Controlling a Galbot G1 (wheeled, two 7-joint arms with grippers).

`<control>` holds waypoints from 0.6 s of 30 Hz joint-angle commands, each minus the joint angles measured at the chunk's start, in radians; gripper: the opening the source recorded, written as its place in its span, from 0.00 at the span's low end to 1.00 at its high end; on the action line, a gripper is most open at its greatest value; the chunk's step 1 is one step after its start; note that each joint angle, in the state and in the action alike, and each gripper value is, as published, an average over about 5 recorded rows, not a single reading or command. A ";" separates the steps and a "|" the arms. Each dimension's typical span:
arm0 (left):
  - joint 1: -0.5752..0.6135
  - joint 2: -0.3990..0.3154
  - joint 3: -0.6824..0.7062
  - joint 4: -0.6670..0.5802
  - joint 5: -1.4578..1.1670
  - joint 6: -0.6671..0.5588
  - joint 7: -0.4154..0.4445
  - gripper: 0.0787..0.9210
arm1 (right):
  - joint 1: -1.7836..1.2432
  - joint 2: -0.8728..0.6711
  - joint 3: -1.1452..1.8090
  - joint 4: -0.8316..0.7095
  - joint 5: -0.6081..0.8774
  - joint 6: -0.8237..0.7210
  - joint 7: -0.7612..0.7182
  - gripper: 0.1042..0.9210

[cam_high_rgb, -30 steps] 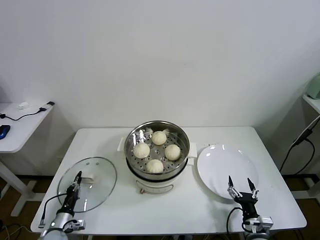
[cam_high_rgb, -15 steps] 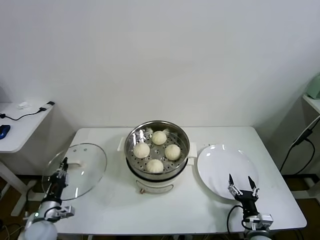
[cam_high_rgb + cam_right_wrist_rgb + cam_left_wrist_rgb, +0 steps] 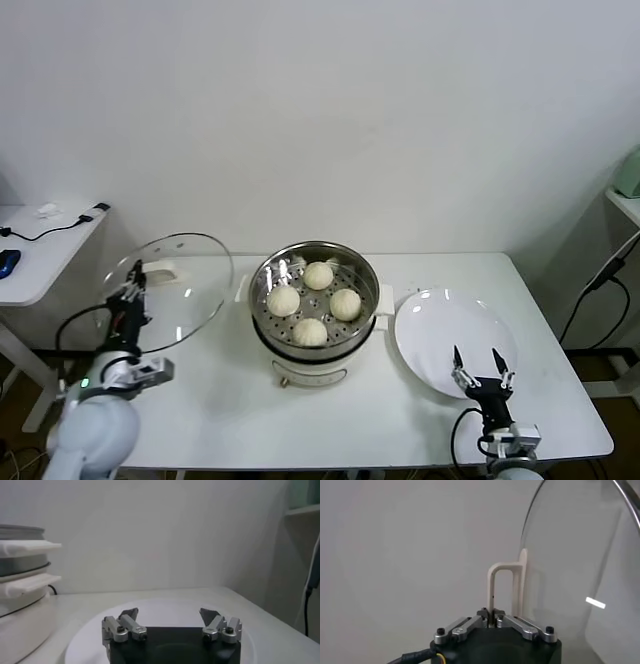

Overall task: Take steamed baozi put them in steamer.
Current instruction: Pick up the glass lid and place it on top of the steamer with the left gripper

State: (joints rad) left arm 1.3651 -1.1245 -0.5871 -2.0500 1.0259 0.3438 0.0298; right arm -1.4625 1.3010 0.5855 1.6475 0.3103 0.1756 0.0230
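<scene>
Left gripper point(image 3: 491, 616) pinches glass lid point(image 3: 175, 285) by its white handle point(image 3: 506, 587), raised beside steamer point(image 3: 315, 300). Right gripper point(image 3: 478, 372) spread, empty, over plate point(image 3: 450, 335). Four baozi point(image 3: 310, 331) sit inside steamer; soft, light, dentable: grip sides gently.

We've got the steamer point(image 3: 315, 345) sitting uncovered, a shiny steel pot on a white base with side handles. All four steamed baozi point(image 3: 314, 303) are inside it on the perforated tray, pale, round and smooth, arranged in a loose diamond with small gaps between them.
</scene>
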 commanded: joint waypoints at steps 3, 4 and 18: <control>-0.129 -0.155 0.481 -0.145 0.314 0.276 0.164 0.09 | -0.009 -0.011 -0.006 0.016 -0.010 0.008 -0.009 0.88; -0.145 -0.176 0.511 -0.132 0.333 0.289 0.177 0.09 | -0.010 -0.012 -0.006 0.015 -0.009 0.009 -0.009 0.88; -0.303 -0.368 0.691 0.074 0.474 0.367 0.244 0.09 | -0.017 -0.013 0.011 -0.003 -0.001 0.035 -0.019 0.88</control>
State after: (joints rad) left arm 1.1733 -1.3438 -0.0862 -2.0790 1.3615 0.6247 0.2141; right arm -1.4774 1.2870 0.5900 1.6459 0.3097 0.2016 0.0058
